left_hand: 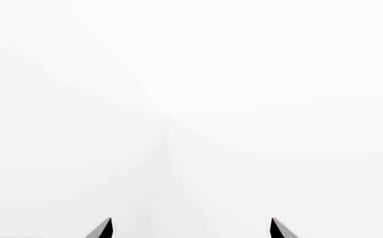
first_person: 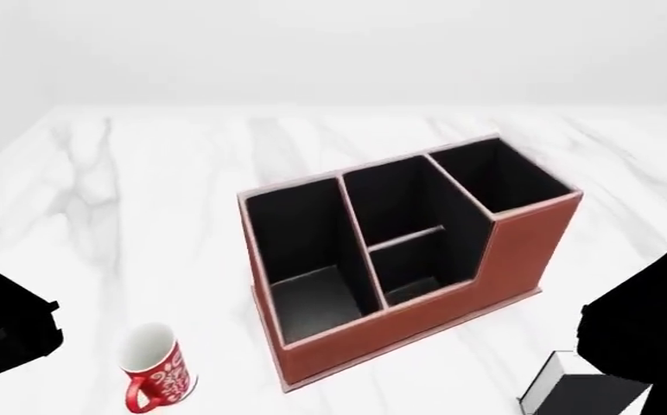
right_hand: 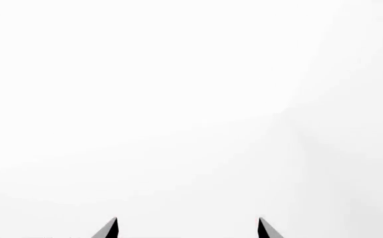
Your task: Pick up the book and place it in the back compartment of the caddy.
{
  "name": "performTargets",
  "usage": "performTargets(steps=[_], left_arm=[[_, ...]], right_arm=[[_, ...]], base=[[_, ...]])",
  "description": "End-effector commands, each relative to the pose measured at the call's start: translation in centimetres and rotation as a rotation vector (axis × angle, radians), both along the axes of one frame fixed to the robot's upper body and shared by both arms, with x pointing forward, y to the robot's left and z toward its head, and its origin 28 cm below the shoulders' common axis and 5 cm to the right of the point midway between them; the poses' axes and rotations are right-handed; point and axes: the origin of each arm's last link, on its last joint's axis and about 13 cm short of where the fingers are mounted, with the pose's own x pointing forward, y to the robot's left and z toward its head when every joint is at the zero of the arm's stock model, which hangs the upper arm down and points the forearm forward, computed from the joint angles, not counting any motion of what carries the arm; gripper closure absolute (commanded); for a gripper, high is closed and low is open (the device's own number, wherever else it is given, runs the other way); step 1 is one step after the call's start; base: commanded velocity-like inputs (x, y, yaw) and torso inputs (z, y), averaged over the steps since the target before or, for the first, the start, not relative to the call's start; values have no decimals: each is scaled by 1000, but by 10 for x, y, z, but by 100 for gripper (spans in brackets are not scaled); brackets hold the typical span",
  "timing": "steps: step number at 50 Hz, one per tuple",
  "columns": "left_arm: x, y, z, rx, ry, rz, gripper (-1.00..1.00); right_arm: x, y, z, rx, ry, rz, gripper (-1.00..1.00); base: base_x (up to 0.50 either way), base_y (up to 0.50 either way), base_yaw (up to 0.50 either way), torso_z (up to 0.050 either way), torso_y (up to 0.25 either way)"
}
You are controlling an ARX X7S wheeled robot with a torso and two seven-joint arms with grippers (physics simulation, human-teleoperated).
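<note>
The reddish-brown caddy (first_person: 518, 259) with black lining stands mid-table in the head view, its taller end at the far right. Its back compartment (first_person: 403, 203) is the tall end cell at the far right, and is empty. The book (first_person: 544, 380), black with white page edges, lies at the near right, partly hidden by my right arm (first_person: 644, 328). My left gripper (left_hand: 191, 228) and right gripper (right_hand: 187, 228) are open and empty. Both wrist views face only plain white. Neither gripper's fingers show in the head view.
A red-and-white patterned mug (first_person: 155, 367) stands upright at the near left of the white marble table (first_person: 137, 190), next to my left arm (first_person: 5, 320). The caddy's long narrow cell (first_person: 310, 259) and tall end cell (first_person: 501, 177) are empty.
</note>
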Motion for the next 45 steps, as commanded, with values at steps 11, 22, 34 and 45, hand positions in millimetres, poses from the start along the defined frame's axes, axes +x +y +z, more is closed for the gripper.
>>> performTargets(steps=[11, 22, 34, 45], left_arm=[[2, 3, -2, 9, 11, 18, -100], [3, 2, -3, 12, 20, 11, -100], [6, 2, -7, 9, 36, 4, -100], [7, 1, -10, 11, 43, -8, -100]], right_arm=[[-1, 1, 0, -39, -9, 5, -100], [-1, 2, -2, -61, -18, -10, -100], [-3, 3, -5, -151, -61, -98, -100], [-3, 3, -6, -130, -60, -57, -100]], base=[[500, -6, 0, 0, 1], [268, -3, 0, 0, 1], [0, 0, 0, 0, 0], [-81, -148, 0, 0, 0]])
